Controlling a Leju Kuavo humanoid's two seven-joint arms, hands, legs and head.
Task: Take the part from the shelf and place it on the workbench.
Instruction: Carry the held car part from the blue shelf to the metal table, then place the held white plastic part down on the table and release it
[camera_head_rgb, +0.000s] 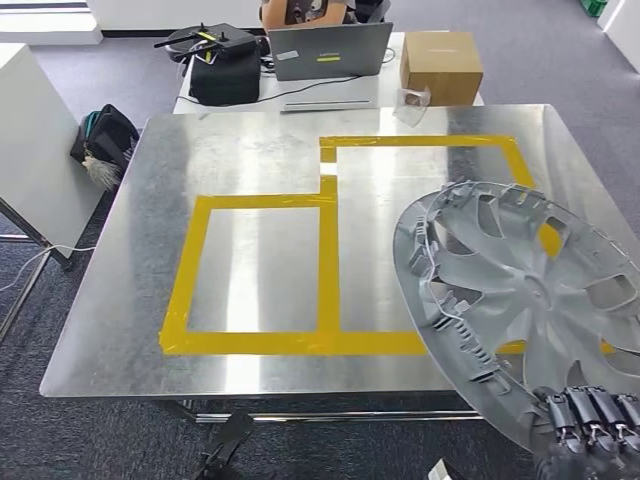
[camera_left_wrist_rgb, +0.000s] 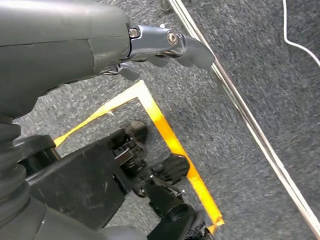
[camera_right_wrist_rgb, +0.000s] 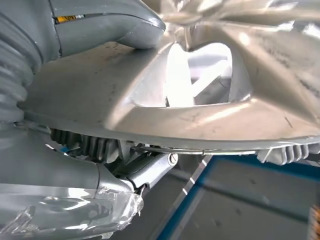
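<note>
- My right hand (camera_head_rgb: 592, 425) is gripping the silver wheel cover (camera_head_rgb: 528, 290) by its near rim; in the right wrist view my thumb (camera_right_wrist_rgb: 113, 25) is pressing on one face of the rim and my fingers (camera_right_wrist_rgb: 147, 170) are clamping the other.
- The wheel cover is riding tilted above the right side of the metal workbench (camera_head_rgb: 249, 160), inner ribbed face turned up toward my head camera; I cannot tell whether any edge is touching the surface.
- It is overlapping the right yellow tape rectangle (camera_head_rgb: 423, 142); the left rectangle (camera_head_rgb: 256, 270) is lying uncovered.
- My left hand (camera_left_wrist_rgb: 166, 45) is hanging over grey carpet (camera_left_wrist_rgb: 245, 60), fingers extended and holding nothing.
- A laptop (camera_head_rgb: 330, 50) and a cardboard box (camera_head_rgb: 441, 65) are sitting on the table beyond the workbench.
</note>
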